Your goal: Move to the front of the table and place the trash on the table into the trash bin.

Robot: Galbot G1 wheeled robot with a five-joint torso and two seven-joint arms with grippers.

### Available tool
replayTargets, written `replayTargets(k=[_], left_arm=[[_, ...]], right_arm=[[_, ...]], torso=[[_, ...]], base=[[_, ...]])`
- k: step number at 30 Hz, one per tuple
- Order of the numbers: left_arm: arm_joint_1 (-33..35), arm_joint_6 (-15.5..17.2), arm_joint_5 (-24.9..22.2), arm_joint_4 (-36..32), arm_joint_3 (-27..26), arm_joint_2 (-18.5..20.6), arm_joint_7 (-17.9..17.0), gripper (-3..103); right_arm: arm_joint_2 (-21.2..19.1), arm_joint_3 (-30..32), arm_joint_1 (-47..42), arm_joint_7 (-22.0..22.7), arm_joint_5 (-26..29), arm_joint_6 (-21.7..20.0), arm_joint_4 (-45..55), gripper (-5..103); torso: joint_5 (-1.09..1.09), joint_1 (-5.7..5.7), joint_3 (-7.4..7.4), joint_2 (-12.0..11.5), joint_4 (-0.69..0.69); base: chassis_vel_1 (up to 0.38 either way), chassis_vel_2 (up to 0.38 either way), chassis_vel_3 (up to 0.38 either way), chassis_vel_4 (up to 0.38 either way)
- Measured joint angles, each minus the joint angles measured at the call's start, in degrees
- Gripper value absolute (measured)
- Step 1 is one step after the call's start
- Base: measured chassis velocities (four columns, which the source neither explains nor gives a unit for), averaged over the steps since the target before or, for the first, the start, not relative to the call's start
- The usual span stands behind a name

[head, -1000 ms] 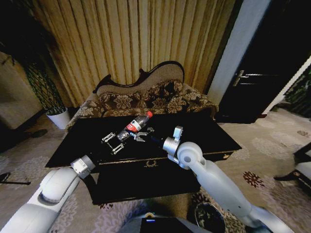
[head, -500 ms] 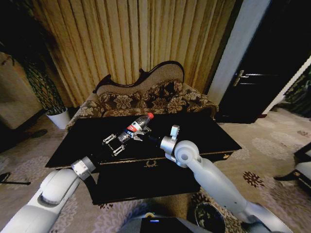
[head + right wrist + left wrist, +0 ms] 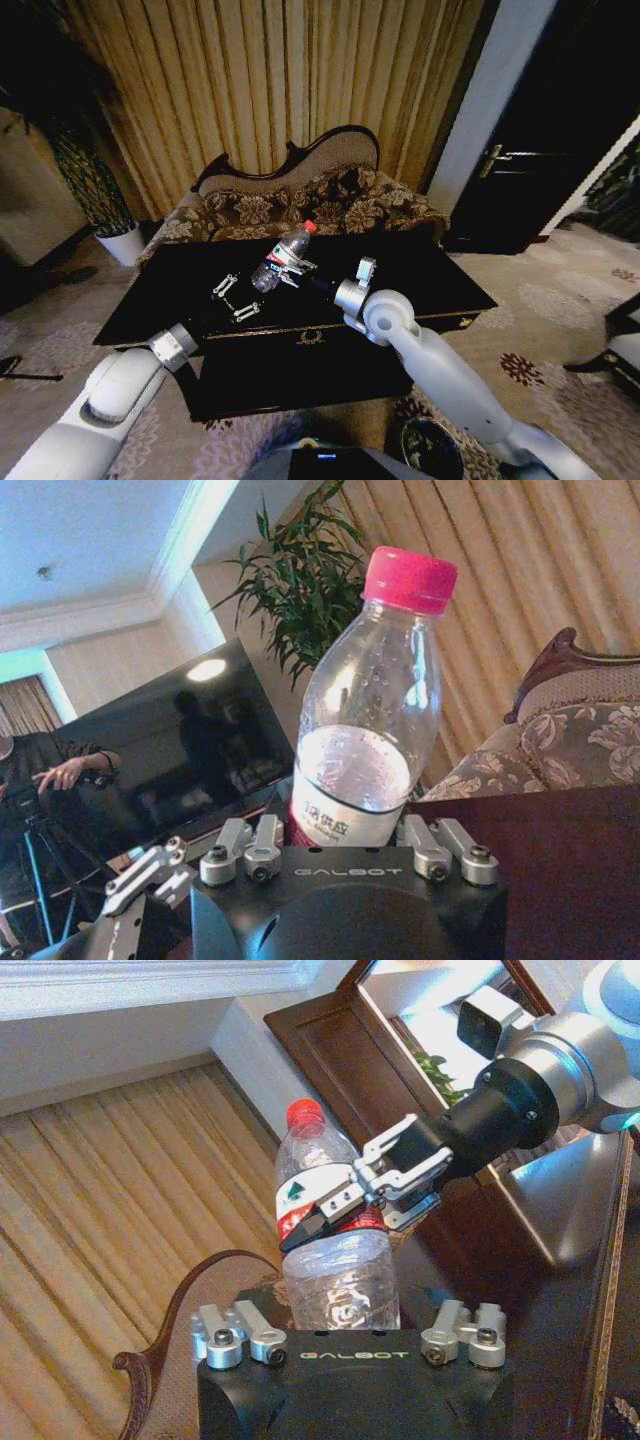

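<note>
A clear plastic bottle [image 3: 283,257] with a red cap and red label tilts upward above the dark glossy table [image 3: 420,272]. My right gripper [image 3: 290,269] is shut on the bottle around its label [image 3: 300,1198]. In the right wrist view the bottle [image 3: 368,730] stands between that gripper's fingers [image 3: 245,848]. My left gripper [image 3: 236,296] is open just left of the bottle's base, well above the tabletop and apart from it. The left wrist view has the bottle's lower body [image 3: 340,1280] just beyond the open fingers [image 3: 228,1336]. The dark round trash bin [image 3: 428,448] sits on the carpet at the front right, partly behind my right arm.
A carved floral sofa [image 3: 320,205] stands close behind the table, with curtains beyond it. A white plant pot [image 3: 121,244] sits at the back left, a dark door [image 3: 545,150] at the right. Patterned carpet lies open to the right of the table.
The right gripper has closed on the bottle while the left gripper has opened. The bottle's base has come away from the left gripper, which has hardly moved.
</note>
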Motion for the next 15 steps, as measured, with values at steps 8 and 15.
replayTargets(k=[8,15], left_arm=[[0.63,0.08,-0.2,-0.15,-0.53,-1.21,-0.29,99],[1.34,0.43,-4.07,-0.44,-4.67,-2.73,-3.74,100]], right_arm=[[0.15,1.59,-0.72,-0.02,-0.16,0.06,-0.14,28],[1.1,8.24,-2.64,-0.04,-3.98,0.6,-1.85,28]], torso=[[0.0,0.0,0.0,0.0,0.0],[0.0,0.0,0.0,0.0,-0.02]], base=[[0.0,0.0,0.0,0.0],[0.0,0.0,0.0,0.0]])
